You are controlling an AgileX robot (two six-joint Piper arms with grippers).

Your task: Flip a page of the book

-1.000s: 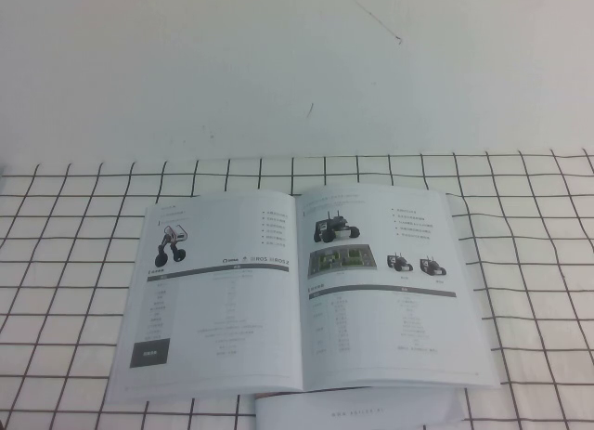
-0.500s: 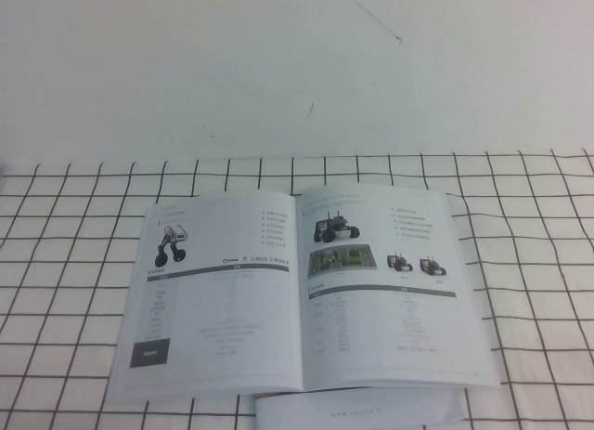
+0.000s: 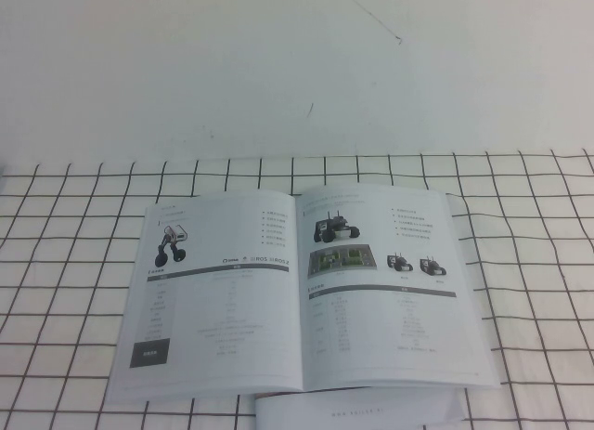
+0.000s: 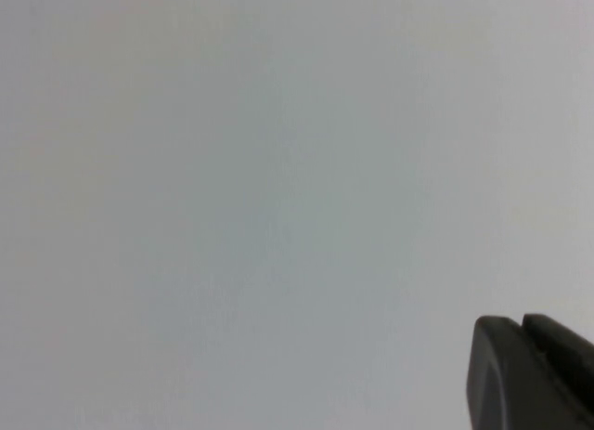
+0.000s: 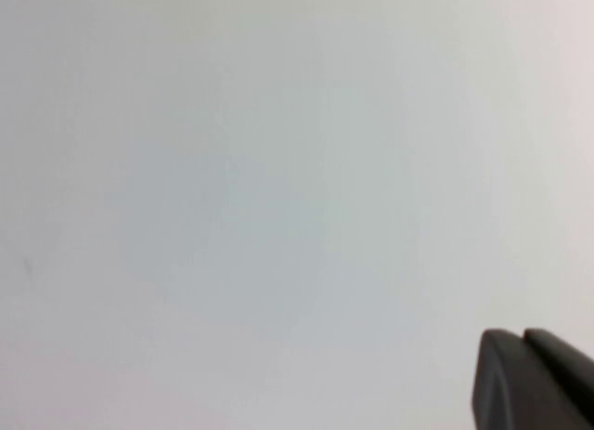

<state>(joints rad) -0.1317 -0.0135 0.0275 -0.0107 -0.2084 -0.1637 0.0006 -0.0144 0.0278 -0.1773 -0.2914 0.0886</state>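
Note:
The book (image 3: 302, 295) lies open and flat on the checked cloth in the high view. Its right-hand sheet is the page (image 3: 390, 291), printed with black wheeled-robot photos, a green picture and a grey-barred table. The left-hand sheet (image 3: 213, 300) shows one two-wheeled robot photo and a black box. Neither arm shows in the high view. My left gripper (image 4: 522, 330) shows only as two dark fingertips pressed together against a blank white surface, holding nothing. My right gripper (image 5: 522, 341) looks the same, shut and empty, in its own wrist view.
A white cloth with a black grid (image 3: 65, 263) covers the table under the book. A white strip with small grey lettering (image 3: 362, 411) sticks out below the book's near edge. A plain white wall (image 3: 278, 68) stands behind.

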